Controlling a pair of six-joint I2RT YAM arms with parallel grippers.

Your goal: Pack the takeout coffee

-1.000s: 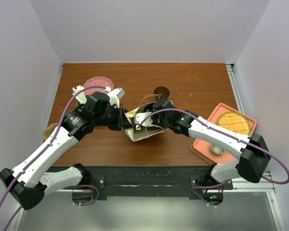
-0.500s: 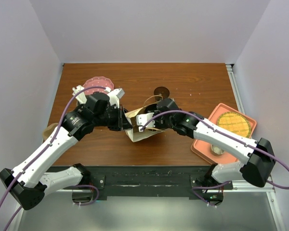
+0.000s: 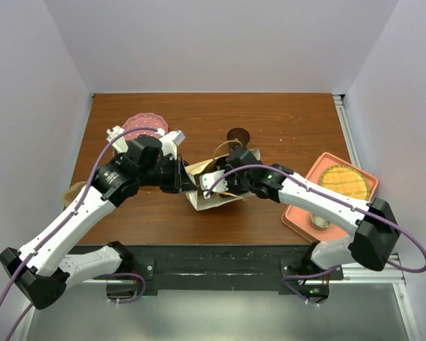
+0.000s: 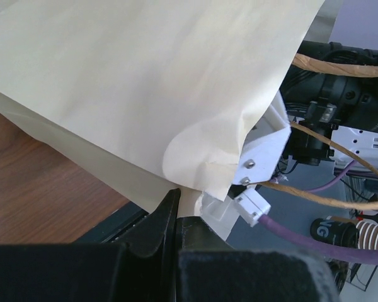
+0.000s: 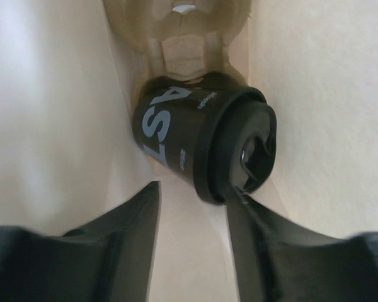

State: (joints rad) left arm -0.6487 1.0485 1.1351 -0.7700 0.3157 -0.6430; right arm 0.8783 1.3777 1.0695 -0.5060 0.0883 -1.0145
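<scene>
The table (image 3: 284, 128) is lit evenly from above with only faint shadows cast, the bag (image 4: 145, 75) is washed pale in the left wrist view, and the fingers (image 5: 123, 245) are rendered dark and blurred before the cup (image 5: 176, 135).

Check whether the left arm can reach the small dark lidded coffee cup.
Probably not: the cup lies inside the cream paper bag, whose edge the left gripper pinches, with the right gripper in the opening.

- Paper bag (image 3: 207, 197) sits mid-counter (image 3: 291, 128).
- Takeout coffee (image 5: 201, 141) lies tipped over inside the bag, down at its bottom.
- Disc lid (image 3: 238, 134) just beyond the bag, tray (image 3: 297, 219) right, plate (image 3: 143, 123) far left.
</scene>
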